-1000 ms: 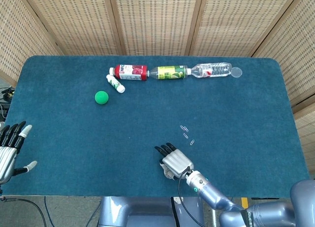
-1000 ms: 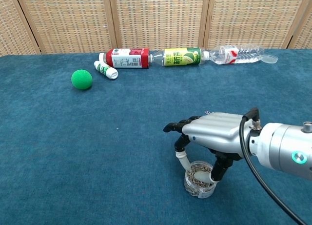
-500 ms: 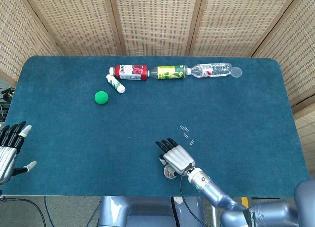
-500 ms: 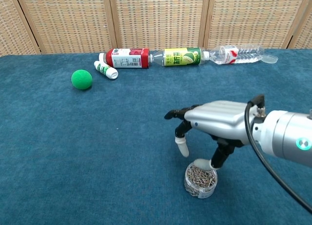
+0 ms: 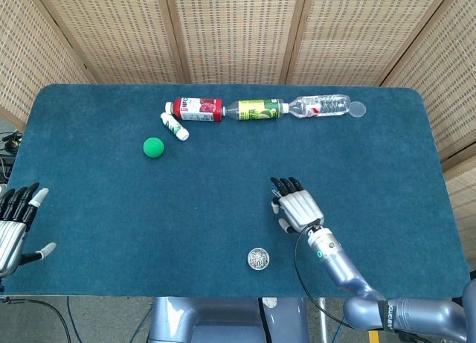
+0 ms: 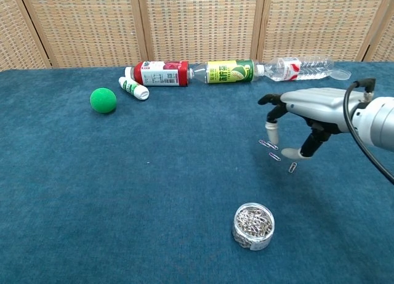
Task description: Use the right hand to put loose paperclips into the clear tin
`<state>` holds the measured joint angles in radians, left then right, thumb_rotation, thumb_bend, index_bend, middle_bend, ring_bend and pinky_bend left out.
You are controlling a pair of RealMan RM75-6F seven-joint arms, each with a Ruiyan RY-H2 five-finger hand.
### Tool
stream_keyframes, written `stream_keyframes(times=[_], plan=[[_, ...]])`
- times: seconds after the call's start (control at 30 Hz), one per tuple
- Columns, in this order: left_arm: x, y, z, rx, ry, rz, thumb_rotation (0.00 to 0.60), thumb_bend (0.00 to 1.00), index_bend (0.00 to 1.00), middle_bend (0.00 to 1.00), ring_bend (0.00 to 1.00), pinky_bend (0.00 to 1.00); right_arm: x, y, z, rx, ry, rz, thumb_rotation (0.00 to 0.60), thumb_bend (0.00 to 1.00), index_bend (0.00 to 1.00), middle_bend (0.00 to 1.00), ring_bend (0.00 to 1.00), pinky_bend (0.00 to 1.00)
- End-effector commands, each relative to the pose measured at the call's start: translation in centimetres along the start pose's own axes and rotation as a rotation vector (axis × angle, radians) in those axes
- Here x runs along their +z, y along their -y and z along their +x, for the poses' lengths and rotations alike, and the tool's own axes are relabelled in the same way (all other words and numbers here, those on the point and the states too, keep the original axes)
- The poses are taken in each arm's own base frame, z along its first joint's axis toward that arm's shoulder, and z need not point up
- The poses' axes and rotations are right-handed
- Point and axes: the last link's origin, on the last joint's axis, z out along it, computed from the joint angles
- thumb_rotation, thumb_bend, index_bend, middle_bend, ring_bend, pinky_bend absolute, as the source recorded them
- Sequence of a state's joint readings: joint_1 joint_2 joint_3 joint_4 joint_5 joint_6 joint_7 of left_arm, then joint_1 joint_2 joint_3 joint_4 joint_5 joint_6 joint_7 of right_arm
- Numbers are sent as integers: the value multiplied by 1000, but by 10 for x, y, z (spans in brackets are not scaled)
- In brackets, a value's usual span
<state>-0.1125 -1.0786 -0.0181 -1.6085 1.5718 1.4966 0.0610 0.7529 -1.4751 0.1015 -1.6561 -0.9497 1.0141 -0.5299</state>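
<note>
The clear tin [image 5: 258,259] [image 6: 253,225] stands near the table's front edge, full of paperclips. Several loose paperclips [image 6: 274,153] lie on the blue cloth farther back; in the head view my right hand [image 5: 297,205] covers them. That hand [image 6: 308,111] hovers palm down right above the clips, fingers spread and holding nothing. My left hand [image 5: 16,225] stays at the far left edge of the table, fingers apart and empty.
A red bottle [image 5: 197,108], a yellow-green bottle [image 5: 256,109] and a clear water bottle [image 5: 318,105] lie in a row at the back. A small white bottle [image 5: 175,126] and a green ball [image 5: 153,146] sit left of centre.
My right hand has lifted off the tin and moved back and to the right, ending above the loose paperclips. The tin stays put. The left hand has not moved.
</note>
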Motion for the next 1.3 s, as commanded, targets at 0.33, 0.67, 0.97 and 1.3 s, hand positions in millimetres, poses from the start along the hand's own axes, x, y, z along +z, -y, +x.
stream_keyframes(times=[0.33, 0.67, 0.97, 1.3], plan=[[3, 2, -2, 1, 8, 10, 600, 0, 0, 0, 0, 0, 17, -36, -31, -9, 76, -115, 600, 351, 468, 0, 0, 0], [3, 2, -3, 5, 10, 13, 600, 0, 0, 0, 0, 0, 22, -28, -41, -45, 92, -55, 600, 353, 468, 0, 0, 0], [3, 3, -3, 3, 9, 15, 600, 0, 0, 0, 0, 0, 26, -28, -41, -62, 92, -51, 600, 354, 468, 0, 0, 0], [4, 3, -3, 2, 8, 15, 600, 0, 0, 0, 0, 0, 28, -29, -43, -87, 109, -59, 600, 354, 468, 0, 0, 0]])
